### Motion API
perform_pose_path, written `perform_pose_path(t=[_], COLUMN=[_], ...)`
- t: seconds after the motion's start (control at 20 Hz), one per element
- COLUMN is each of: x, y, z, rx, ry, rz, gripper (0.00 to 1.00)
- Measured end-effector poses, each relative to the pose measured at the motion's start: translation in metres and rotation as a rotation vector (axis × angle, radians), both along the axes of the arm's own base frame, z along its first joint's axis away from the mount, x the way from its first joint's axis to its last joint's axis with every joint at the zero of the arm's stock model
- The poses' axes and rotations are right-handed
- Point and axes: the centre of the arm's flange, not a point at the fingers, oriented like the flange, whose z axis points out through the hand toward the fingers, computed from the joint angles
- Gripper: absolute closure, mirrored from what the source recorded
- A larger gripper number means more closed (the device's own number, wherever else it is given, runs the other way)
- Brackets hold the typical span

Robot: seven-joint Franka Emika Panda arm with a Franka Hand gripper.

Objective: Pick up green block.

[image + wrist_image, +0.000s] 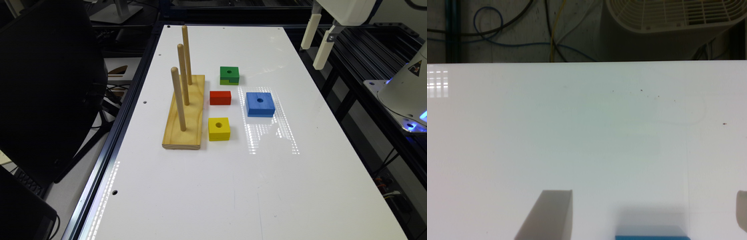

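The green block (229,75) rests on the white table (233,186), dark green on top with a round hole and a lighter yellow-green stepped base. It lies just beyond the red block (220,97), toward the table's far end. My gripper (312,56) hangs high above the table's far edge on the exterior view's right, well away from the green block. The wrist view has its two fingers (551,215) wide apart, so the gripper (647,192) is open with nothing between them. That view looks down on bare table (587,140).
A wooden base (186,113) with three upright pegs stands on the exterior view's left of the blocks. The blue block (260,104) (652,237) and yellow block (219,128) lie nearer the camera. Cables and a white fan lie past the table edge. The robot's base (405,93) stands on the right.
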Motion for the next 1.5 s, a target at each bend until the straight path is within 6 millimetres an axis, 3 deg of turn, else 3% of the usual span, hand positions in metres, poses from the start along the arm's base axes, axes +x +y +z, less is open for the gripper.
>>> perform_pose_path(t=[0.7, 1.1, 1.5], x=[0.001, 0.01, 0.041], y=[-0.002, -0.016, -0.038], z=[0.002, 0.013, 0.014], rx=[-0.001, -0.004, -0.008], ry=[-0.006, -0.03, -0.044], rz=[-0.004, -0.01, -0.011], gripper=[0.0, 0.0, 0.0])
